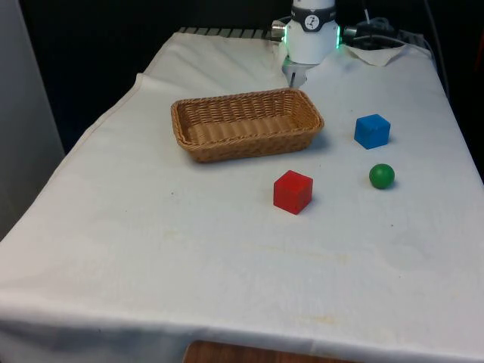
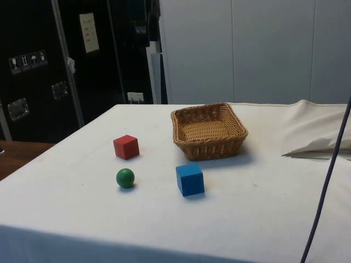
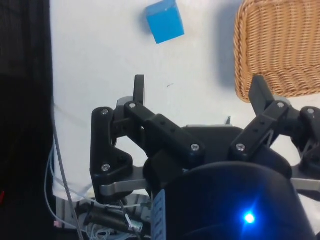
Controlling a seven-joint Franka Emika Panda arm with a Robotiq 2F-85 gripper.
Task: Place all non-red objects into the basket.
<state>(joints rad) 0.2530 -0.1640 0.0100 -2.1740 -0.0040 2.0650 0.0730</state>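
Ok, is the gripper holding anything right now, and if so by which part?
Nothing is held. The gripper is open with only white cloth between its fingers; the blue cube and the basket lie apart from it.

I see a tan woven basket [image 1: 246, 124], a blue cube [image 1: 372, 131], a green ball [image 1: 382, 176], a red cube [image 1: 293, 191], black fingers [image 3: 139, 89], and a white-clothed surface [image 1: 189, 249].
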